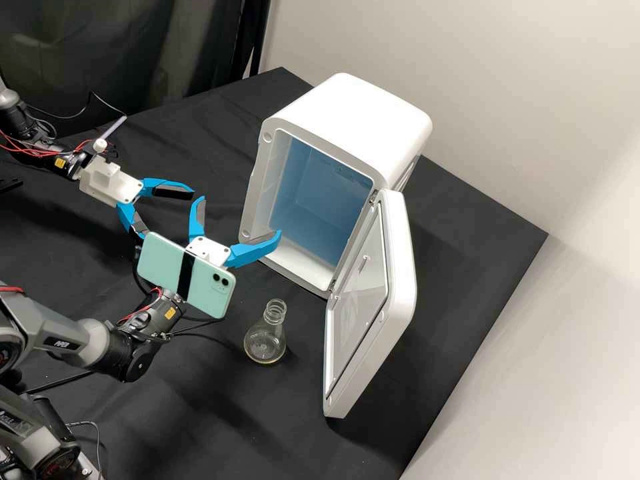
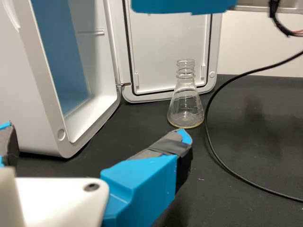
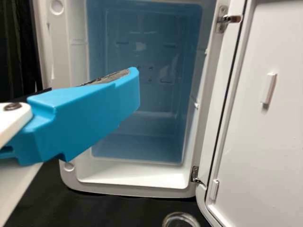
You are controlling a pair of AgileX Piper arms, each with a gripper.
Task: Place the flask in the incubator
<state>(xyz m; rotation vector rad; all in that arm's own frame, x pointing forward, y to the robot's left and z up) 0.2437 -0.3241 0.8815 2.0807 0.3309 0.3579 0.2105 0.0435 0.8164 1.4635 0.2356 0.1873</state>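
Flask [image 1: 265, 337]: standing upright on the bench [image 1: 200, 413], beside the incubator's [image 1: 360, 120] open door [image 1: 393, 267], ungripped. Right gripper [image 1: 238, 217]: jaws spread wide, holding nothing, hanging at the incubator's mouth. Left gripper [image 1: 165, 213]: likewise, farther back. Advice: gripping low on the neck, keeping it upright, likely serving best.

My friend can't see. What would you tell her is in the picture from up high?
A clear glass flask stands on the black bench before a white incubator whose door hangs open. The left gripper and right gripper hover nearby, jaws open, holding nothing.
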